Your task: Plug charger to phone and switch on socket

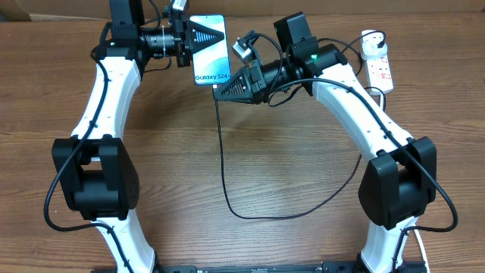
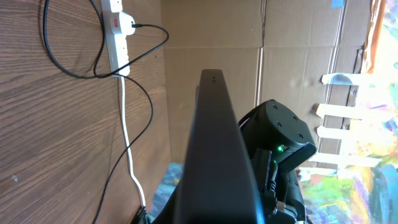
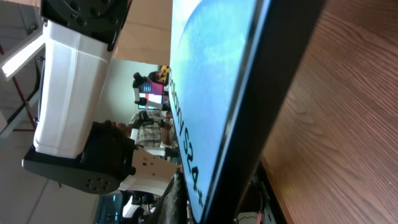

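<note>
Brown wooden surface (image 1: 265,152), cardboard behind. Slim black-edged blue-white smartphone (image 1: 214,61) was held far centre, clamped in left claw (image 1: 206,35), long axis running away from robot. Right claw (image 1: 221,91), shut on thin black charger cable (image 1: 224,167), was set at its near short edge.

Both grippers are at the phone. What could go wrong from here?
1. Only the left gripper grips the phone; plug-in force could twist it or make it slip.
2. The right gripper seems to hold the charger by its tip at the phone's bottom edge. No view shows the port, so misalignment is possible.
3. Its cable loops under the right arm toward the power strip; reaching the switch could snag it.
</note>
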Available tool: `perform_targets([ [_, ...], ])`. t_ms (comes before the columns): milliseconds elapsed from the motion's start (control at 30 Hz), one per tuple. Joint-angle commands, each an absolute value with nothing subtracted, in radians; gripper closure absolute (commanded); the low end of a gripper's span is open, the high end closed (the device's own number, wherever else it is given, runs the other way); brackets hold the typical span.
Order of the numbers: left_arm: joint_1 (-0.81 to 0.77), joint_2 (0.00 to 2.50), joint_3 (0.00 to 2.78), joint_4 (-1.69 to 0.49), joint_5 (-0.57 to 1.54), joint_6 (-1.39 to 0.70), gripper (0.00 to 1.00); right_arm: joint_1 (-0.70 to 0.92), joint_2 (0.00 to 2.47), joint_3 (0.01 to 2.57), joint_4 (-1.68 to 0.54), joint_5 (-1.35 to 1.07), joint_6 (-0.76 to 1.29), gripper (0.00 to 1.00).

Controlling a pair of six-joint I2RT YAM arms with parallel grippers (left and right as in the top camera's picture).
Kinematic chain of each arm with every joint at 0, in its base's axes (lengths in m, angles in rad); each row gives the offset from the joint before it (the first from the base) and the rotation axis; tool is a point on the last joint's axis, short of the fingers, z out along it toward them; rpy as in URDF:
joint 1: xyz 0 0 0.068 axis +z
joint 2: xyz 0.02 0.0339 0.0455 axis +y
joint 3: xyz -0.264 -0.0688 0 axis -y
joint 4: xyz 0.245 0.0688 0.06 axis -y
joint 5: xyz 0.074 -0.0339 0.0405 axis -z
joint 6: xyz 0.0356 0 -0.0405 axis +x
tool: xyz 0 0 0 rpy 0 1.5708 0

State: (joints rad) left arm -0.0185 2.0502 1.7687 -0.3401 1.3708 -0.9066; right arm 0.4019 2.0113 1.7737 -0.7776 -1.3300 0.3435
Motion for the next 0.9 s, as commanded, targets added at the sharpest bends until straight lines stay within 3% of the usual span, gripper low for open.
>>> perform_targets([
  [0, -0.048, 2.041, 1.768, -0.340, 1.406, -0.898, 0.96, 0.410, 1.986, 1.786, -0.764, -1.310, 0.344, 0.96],
  [867, -0.046, 2.041, 1.768, -0.340, 1.411, -0.898, 0.96, 0.410, 1.986, 1.786, -0.769, -1.336, 0.343, 0.96],
])
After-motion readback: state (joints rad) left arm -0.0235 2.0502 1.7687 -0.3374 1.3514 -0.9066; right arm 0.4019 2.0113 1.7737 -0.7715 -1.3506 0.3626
